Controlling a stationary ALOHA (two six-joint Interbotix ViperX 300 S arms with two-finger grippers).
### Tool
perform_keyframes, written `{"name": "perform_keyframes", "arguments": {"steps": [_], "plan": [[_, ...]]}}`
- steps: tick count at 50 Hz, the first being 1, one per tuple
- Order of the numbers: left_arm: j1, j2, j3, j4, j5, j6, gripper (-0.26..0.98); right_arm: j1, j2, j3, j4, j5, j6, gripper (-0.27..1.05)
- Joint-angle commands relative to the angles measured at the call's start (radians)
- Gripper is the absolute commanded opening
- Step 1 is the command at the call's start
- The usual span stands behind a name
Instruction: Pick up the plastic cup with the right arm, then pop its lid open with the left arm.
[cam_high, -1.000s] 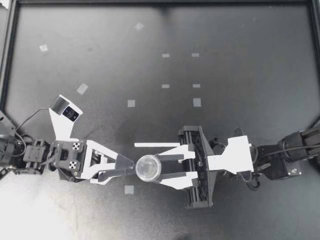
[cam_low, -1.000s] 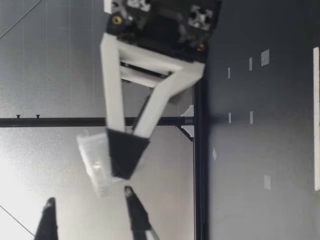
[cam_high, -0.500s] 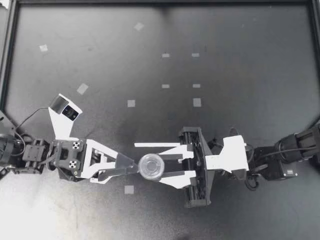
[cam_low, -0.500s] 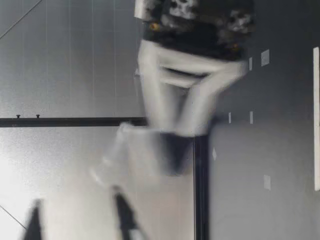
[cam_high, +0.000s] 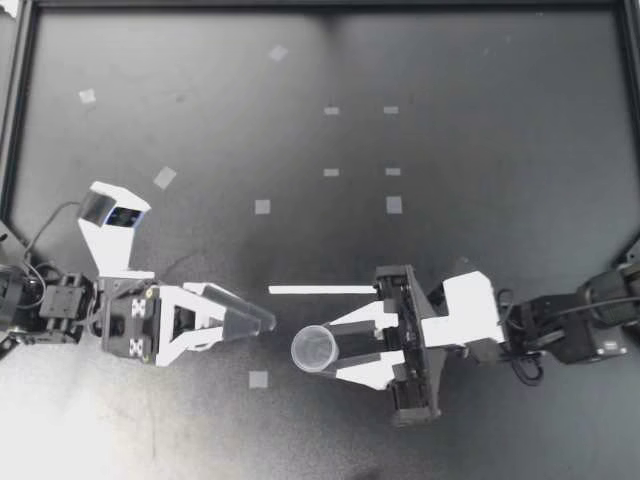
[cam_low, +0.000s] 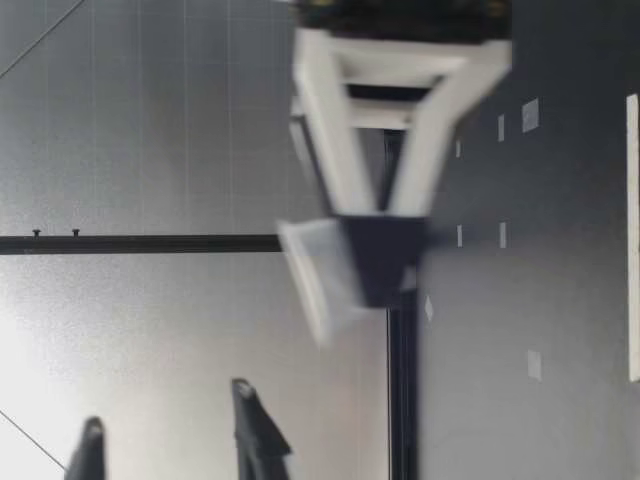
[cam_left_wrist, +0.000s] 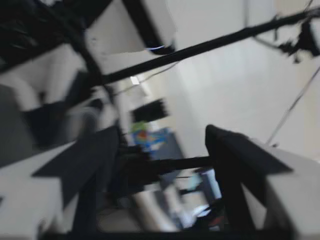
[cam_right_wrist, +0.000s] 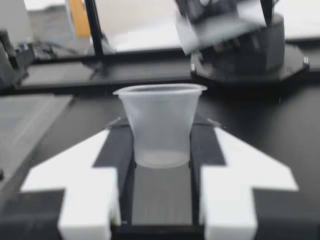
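My right gripper (cam_high: 327, 351) is shut on a small clear plastic cup (cam_high: 313, 349), gripping it low on its sides, above the black table (cam_high: 450, 150). The cup (cam_right_wrist: 160, 122) looks empty in the right wrist view, seated between the white and black fingers (cam_right_wrist: 117, 150). My left gripper (cam_high: 262, 327) stands open a short way from the cup, its tips pointing at it with nothing between them. In the low view the right gripper (cam_low: 385, 262) carries the blurred, tilted cup (cam_low: 318, 280) well above the table, and the left gripper (cam_low: 170, 440) shows its two dark fingertips apart. The left wrist view shows its fingers (cam_left_wrist: 95, 165) spread wide.
A thin white strip (cam_high: 322, 290) lies on the table between the grippers. Small tape squares (cam_high: 262, 207) dot the surface, one (cam_high: 258, 379) near the left gripper. A black frame rail (cam_high: 320, 5) borders the table's far side.
The right gripper has carried the cup away from the left gripper's tips and sunk toward the table. The left gripper has turned a little, staying open.
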Motion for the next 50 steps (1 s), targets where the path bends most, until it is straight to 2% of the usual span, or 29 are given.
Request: {"name": "perform_keyframes", "arguments": {"steps": [1, 13, 20, 33, 50], "plan": [[0.005, -0.020, 0.008, 0.002, -0.003, 0.138, 0.66, 0.008, -0.049, -0.008, -0.002, -0.021, -0.003, 0.25], [0.005, -0.031, 0.035, 0.002, -0.002, 0.741, 0.65, 0.006, -0.057, -0.008, 0.008, -0.077, 0.063, 0.25], [0.005, -0.018, 0.014, 0.002, -0.003, 0.959, 0.62, 0.008, -0.069, -0.006, 0.017, -0.077, 0.123, 0.25], [0.003, 0.051, -0.012, 0.008, -0.002, 1.000, 0.61, 0.005, -0.064, -0.006, 0.017, -0.077, 0.120, 0.25], [0.003, 0.048, -0.015, 0.009, -0.002, 1.009, 0.61, -0.008, -0.055, -0.005, 0.017, -0.074, 0.120, 0.25]]}}
